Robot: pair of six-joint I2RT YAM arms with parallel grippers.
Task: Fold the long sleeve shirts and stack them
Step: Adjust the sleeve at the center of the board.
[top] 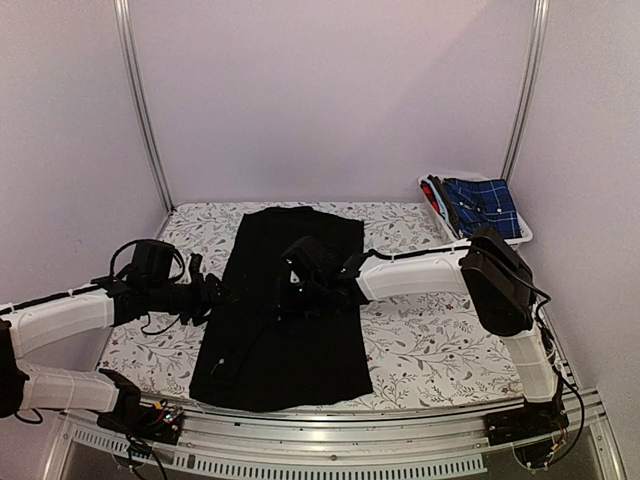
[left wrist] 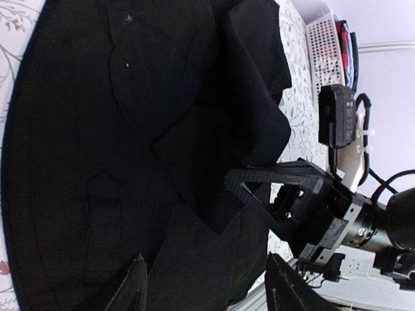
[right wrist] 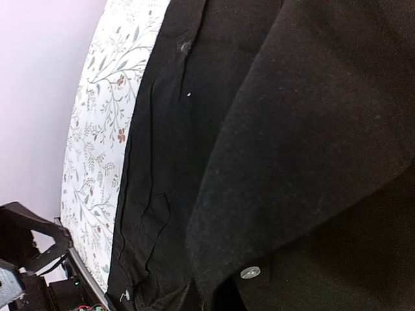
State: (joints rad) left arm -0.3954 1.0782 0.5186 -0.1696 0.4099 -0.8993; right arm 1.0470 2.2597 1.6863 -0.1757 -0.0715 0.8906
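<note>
**Right hand pinches a fold of the black shirt; left hand stands open at its edge**

The black shirt (top: 285,320) lies spread lengthwise down the middle of the flower-patterned desk (top: 430,330), partly folded in on itself. The right hand (left wrist: 235,180) reaches in from the right over the shirt's middle, its fingers closed together on a flap of the cloth, which rises toward it in a loose fold. In the right wrist view that flap hangs close to the lens with a pale button (right wrist: 249,272) near its edge. The left hand (left wrist: 206,262) sits at the shirt's left side, its fingers spread apart over the cloth and gripping nothing. At the far right corner of the desk, a white slotted basket (top: 520,235) holds a blue checked shirt (top: 485,205).
</note>
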